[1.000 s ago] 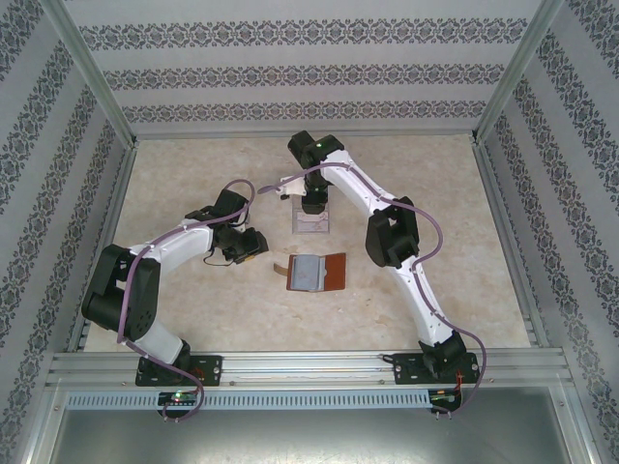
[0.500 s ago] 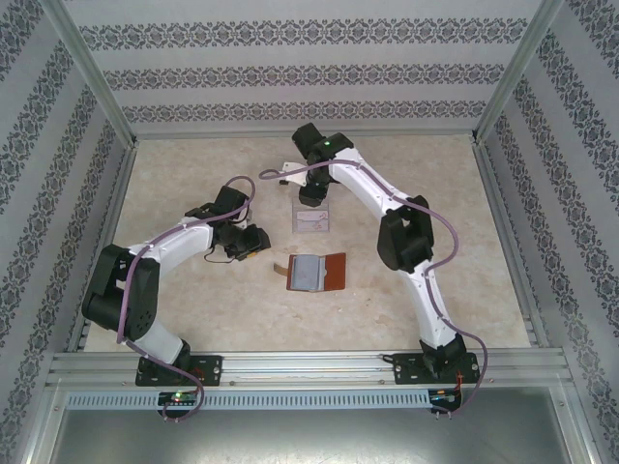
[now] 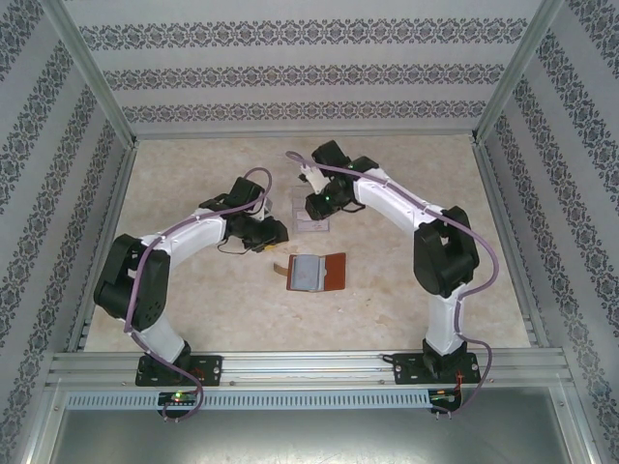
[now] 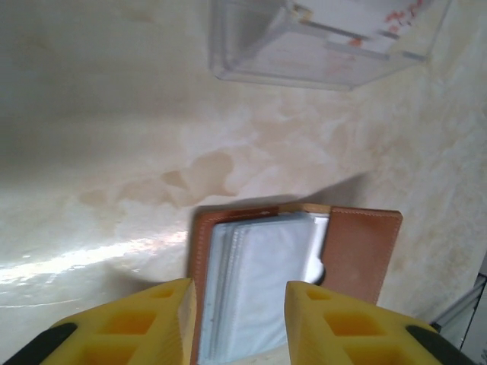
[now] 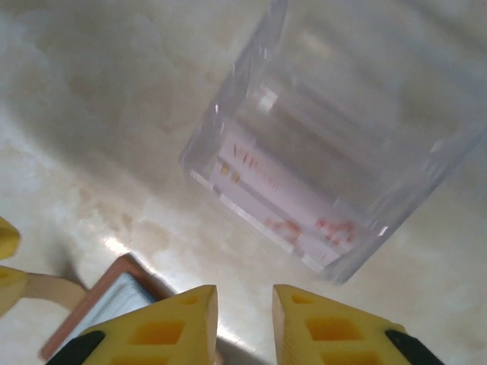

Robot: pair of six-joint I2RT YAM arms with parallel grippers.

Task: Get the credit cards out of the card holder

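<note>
Lying on the table (image 3: 193,174): the card holder (image 3: 314,273), spread open and flat near the middle, with its reddish-brown leather flap to the right and its tan strap tab (image 3: 280,271) sticking out on the left.
Card holder, inside: pale blue-grey sleeves (image 4: 259,274) face up; I cannot tell whether any card sits in them.
Left end effector (image 3: 274,237): just beyond the strap corner of the card holder in the top view. In the left wrist view its yellow fingers (image 4: 152,319) stand apart, and the holder's sleeve side shows through the gap, below and ahead of them. It is released, with nothing between the fingers; whether it touches the leather I cannot tell.
Right end effector (image 3: 314,206): over the clear tray (image 3: 296,220), apart from the card holder. Its fingers (image 5: 183,319) are parted by a narrow gap with bare table showing through, grasping nothing.
Clear tray: stands beyond the card holder, with a strip of bare table between them.
Credit cards (image 5: 281,198): whitish with pink marks, lying flat on the tray's bottom, ahead of the right fingers.
</note>
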